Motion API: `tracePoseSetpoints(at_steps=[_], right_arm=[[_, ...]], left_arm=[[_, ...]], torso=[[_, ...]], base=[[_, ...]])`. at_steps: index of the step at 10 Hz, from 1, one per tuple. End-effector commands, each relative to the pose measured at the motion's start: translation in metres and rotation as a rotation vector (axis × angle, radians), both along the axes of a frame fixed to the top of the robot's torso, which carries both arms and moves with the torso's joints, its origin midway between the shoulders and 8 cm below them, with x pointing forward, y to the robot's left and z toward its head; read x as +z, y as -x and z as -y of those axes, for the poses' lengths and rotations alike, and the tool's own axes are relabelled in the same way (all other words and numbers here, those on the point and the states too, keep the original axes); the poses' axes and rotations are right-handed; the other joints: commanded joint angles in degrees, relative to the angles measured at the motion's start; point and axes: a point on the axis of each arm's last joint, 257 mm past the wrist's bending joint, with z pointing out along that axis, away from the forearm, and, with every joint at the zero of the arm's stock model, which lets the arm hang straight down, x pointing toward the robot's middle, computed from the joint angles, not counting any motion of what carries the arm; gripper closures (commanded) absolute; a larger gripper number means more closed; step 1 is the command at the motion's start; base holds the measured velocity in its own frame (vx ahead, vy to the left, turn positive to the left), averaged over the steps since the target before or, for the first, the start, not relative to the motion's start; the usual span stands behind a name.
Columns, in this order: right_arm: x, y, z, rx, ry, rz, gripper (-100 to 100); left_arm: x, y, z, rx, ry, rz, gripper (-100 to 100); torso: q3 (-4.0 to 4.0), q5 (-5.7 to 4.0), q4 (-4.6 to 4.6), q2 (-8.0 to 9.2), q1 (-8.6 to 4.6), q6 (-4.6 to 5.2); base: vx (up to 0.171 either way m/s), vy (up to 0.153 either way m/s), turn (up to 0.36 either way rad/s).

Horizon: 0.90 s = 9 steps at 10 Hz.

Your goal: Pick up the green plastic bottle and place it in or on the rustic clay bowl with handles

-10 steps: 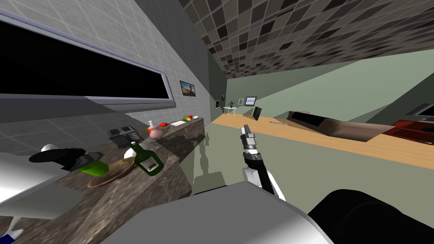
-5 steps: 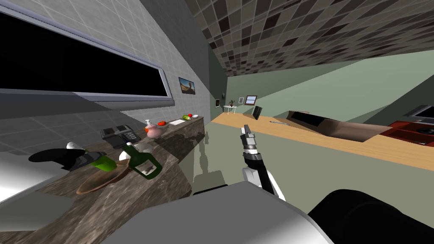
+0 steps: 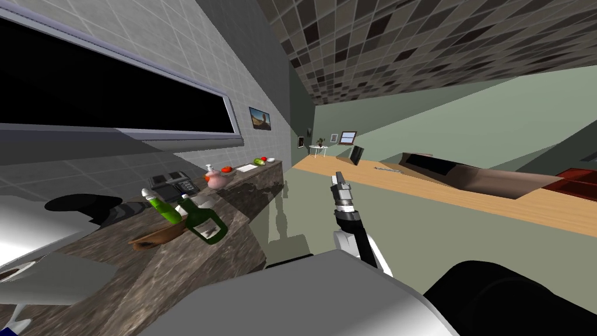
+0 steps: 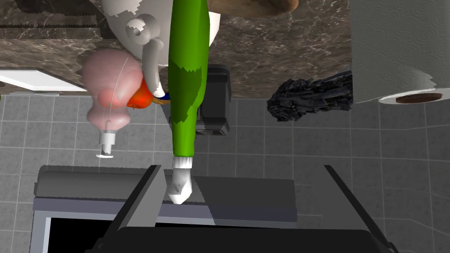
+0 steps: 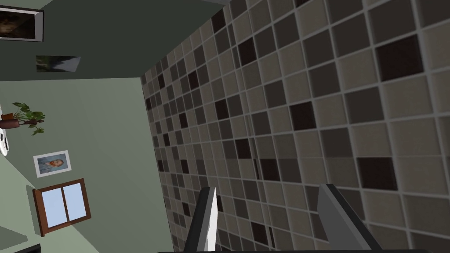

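Jaws of the left gripper [image 4: 241, 169] stand wide apart and clamp nothing. The white cap of the slim green plastic bottle [image 4: 189, 66] lies between them, close against one finger [image 4: 149, 197]; whether it touches I cannot tell. The right gripper [image 5: 268, 188], mid-frame in the head view, has its fingers parted too and is empty.

On the dark marbled counter [image 3: 192, 262], left of centre, I count two bottles. The green one leans with its base in the single shallow brown clay bowl [image 3: 153, 236], and a dark green glass bottle [image 3: 204, 220] sits just beside it. There is also one pink soap dispenser [image 3: 214, 178], one black boxy appliance [image 3: 172, 184] and one paper towel roll [image 4: 395, 52].

Half a second ago the left gripper held the green bottle lying over the bowl. Now it has let go and stayed in about the same place.
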Motion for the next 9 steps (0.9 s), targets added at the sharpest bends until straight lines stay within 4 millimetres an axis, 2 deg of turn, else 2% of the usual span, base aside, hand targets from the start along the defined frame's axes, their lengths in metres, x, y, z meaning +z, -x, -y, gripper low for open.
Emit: tracePoseSetpoints(at_steps=[1, 3, 5, 6, 7, 9], right_arm=[[0.0, 0.0, 0.0, 0.0, 0.0, 0.0, 0], [0.0, 0.0, 0.0, 0.0, 0.0, 0.0, 0], [0.0, 0.0, 0.0, 0.0, 0.0, 0.0, 0], [0.0, 0.0, 0.0, 0.0, 0.0, 0.0, 0], [0.0, 0.0, 0.0, 0.0, 0.0, 0.0, 0], [0.0, 0.0, 0.0, 0.0, 0.0, 0.0, 0]], left_arm=[[0.009, -0.004, 0.01, -0.008, 0.0, -0.001, -100], [0.024, -0.011, 0.026, -0.024, 0.001, -0.003, -100], [0.028, -0.013, 0.031, -0.03, 0.001, -0.004, -100], [0.026, -0.013, 0.028, -0.026, 0.002, -0.002, -100], [0.027, -0.013, 0.028, -0.026, 0.002, -0.003, 0], [0.026, -0.013, 0.028, -0.026, 0.002, -0.003, 0]], torso=[[0.0, 0.0, 0.0, 0.0, 0.0, 0.0], [0.03, 0.0, 0.01, 0.06, 0.0, 0.0], [0.02, 0.0, 0.0, 0.04, -0.07, 0.01], [0.02, -0.02, 0.01, 0.04, -0.11, 0.0], [0.02, -0.02, 0.0, 0.04, -0.15, 0.01], [0.03, -0.03, 0.01, 0.05, -0.19, 0.01]], base=[[-0.002, 0.047, 0.054], [-0.003, 0.054, 0.072], [0.006, 0.025, 0.023], [0.002, 0.009, 0.007], [0.0, 0.0, 0.0], [0.0, 0.0, 0.0]])
